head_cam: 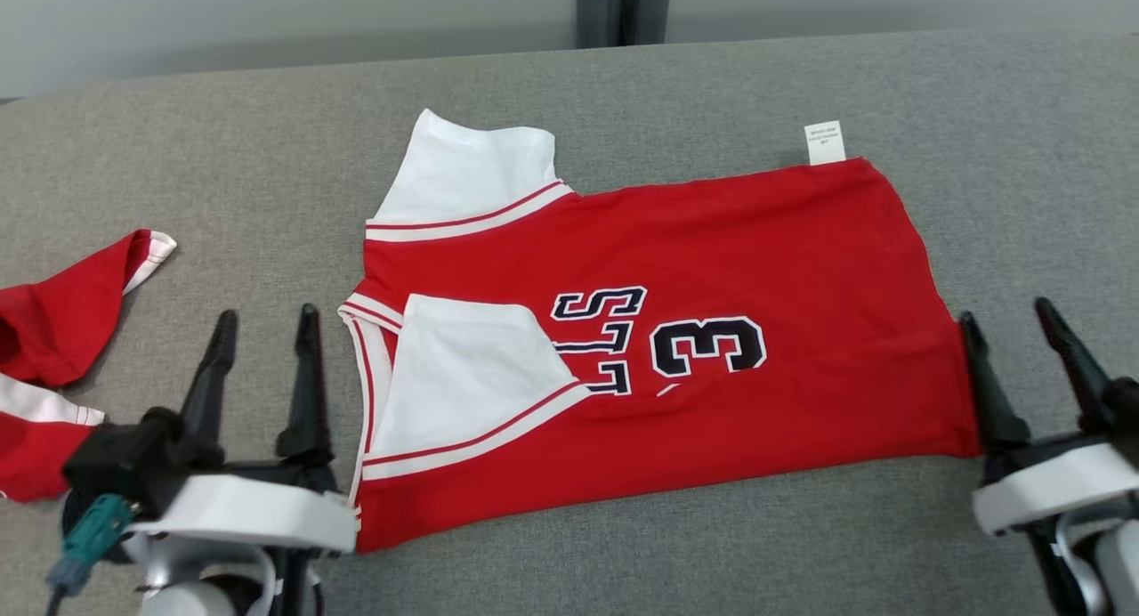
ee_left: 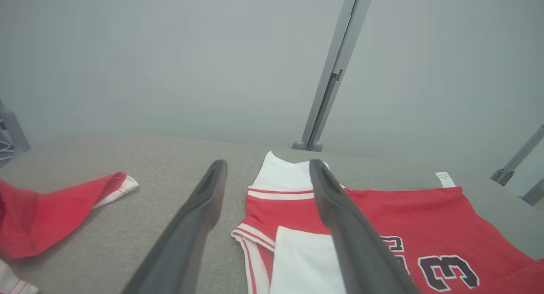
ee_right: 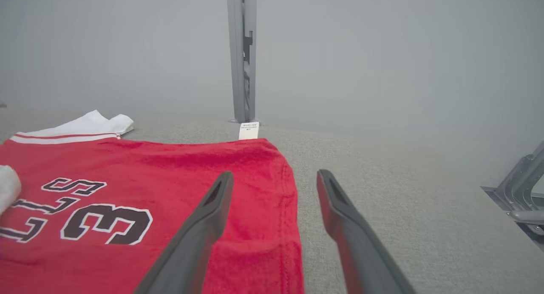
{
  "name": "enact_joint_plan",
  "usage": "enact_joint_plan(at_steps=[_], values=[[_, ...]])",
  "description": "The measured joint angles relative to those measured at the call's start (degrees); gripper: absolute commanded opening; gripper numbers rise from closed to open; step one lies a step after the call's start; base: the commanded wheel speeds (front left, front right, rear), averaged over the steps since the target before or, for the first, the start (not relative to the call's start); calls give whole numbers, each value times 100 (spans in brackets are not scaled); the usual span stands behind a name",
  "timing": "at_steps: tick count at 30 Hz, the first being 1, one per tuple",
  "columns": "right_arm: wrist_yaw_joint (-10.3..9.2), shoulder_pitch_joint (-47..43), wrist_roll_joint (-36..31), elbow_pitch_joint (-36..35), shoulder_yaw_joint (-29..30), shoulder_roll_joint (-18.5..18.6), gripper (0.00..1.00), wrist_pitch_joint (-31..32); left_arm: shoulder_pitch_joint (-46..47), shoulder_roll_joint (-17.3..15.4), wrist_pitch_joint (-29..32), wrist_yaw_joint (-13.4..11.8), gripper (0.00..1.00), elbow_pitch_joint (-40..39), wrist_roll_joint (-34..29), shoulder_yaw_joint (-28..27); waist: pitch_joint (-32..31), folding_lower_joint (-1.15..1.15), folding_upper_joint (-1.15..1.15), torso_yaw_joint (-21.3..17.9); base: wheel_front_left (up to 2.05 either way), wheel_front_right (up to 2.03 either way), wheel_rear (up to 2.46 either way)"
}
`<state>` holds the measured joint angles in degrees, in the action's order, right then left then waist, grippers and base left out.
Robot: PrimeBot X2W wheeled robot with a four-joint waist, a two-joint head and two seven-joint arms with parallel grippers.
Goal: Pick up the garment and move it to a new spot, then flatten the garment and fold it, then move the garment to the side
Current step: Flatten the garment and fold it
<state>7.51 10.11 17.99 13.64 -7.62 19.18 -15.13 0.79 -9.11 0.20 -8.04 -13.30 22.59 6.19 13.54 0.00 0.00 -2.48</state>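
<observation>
Red jersey (head_cam: 712, 269) laid flat on a grey fabric-covered surface (head_cam: 712, 82), seen from the head camera. The jersey is folded lengthwise, with its neckline end turned to the robot's left and its hem end to the right. One white sleeve (head_cam: 472, 175) projects from the jersey's far edge at the neckline end. The other sleeve (head_cam: 467, 376) is folded inward over the jersey's front, just beside the dark lettering and the numeral 3 (head_cam: 707, 344). A small white label (head_cam: 824, 142) stands out from the jersey's far edge near the hem end.

The left gripper (head_cam: 267, 315) is held just beside the neckline end. Its fingers are spread wide and nothing is held between them. The right gripper (head_cam: 1004, 312) is placed at the hem end, likewise spread wide and empty. In the right wrist view its left finger is seen over the jersey's hem corner and its right finger over bare surface just beyond the jersey. Whether that finger touches the cloth cannot be told.

A second red-and-white garment (head_cam: 53, 331) is seen bunched well apart from the jersey, beyond its neckline end.
</observation>
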Motion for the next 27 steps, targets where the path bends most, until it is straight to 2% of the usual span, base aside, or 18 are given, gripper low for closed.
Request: enact_joint_plan(at_steps=[5, 8, 17, 21, 27], values=[[-1, 211, -81, -208, -281, -382, 100, 0, 625, 241, -316, 131, 100, 721, -77, 282, -15, 0, 0, -75, 0, 0, 0], [-1, 251, -56, -205, -479, -492, 100, 0, 1086, 290, -426, 238, 100, 1244, -74, 393, 35, 0, 0, -112, 0, 0, 0], [-1, 598, 29, -403, -712, -405, 100, 0, 3047, 302, -18, 394, 100, 2562, -353, 725, 645, 0, 0, -214, 0, 0, 0], [-1, 773, 11, -541, -803, -404, 100, 0, 3755, 294, 97, 393, 100, 3169, -512, 797, 936, 0, 0, -263, 0, 0, 0], [-1, 981, -67, -735, -945, -342, 100, 0, 4899, 286, 404, 265, 100, 4487, -708, 867, 1475, 0, 0, -412, 0, 0, 0]])
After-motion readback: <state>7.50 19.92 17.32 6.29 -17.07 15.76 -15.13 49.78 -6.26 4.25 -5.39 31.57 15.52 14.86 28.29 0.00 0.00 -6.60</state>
